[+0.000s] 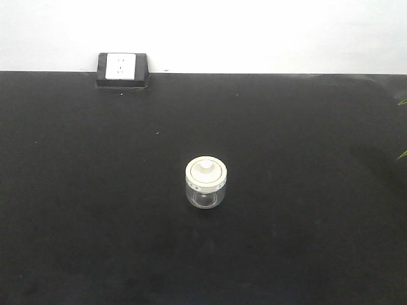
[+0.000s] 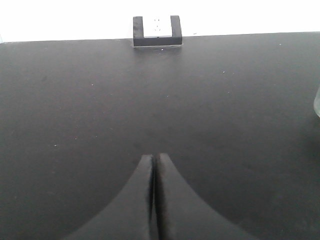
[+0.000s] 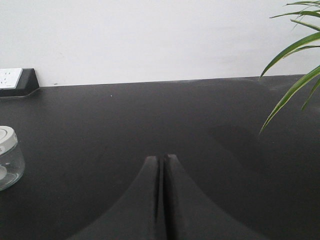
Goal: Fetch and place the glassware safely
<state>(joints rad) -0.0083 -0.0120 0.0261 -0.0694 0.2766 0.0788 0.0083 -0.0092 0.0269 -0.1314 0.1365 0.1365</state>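
Nearest the wrist cameras, each black tool fills the bottom of its own view: the left tool (image 2: 154,159) has its two curved fingers pressed together with only a thin dark seam between them, and the right tool (image 3: 161,159) stands the same way, closed on nothing. Both hang low over the matte black tabletop (image 1: 305,241), and neither touches anything that can be seen.

Farther out, near the middle of the tabletop in the front view, stands the small squat clear glass jar (image 1: 203,196), upright and alone. Its round cream-white lid (image 1: 206,171) sits on top, with a raised knob at the centre and small dark markings along the rim. From the right wrist view the jar appears at the left edge of the picture, well apart from the right tool (only part of it fits in the frame). At the right edge of the left wrist view a pale curved sliver shows, possibly the same jar, though it is too cropped to be sure.

Beyond the jar, at the far edge of the tabletop against the plain white wall (image 1: 254,32), rests a black-framed white power socket block (image 1: 121,68), left of centre. Long green plant leaves (image 3: 295,65) reach in at the right of the right wrist view.
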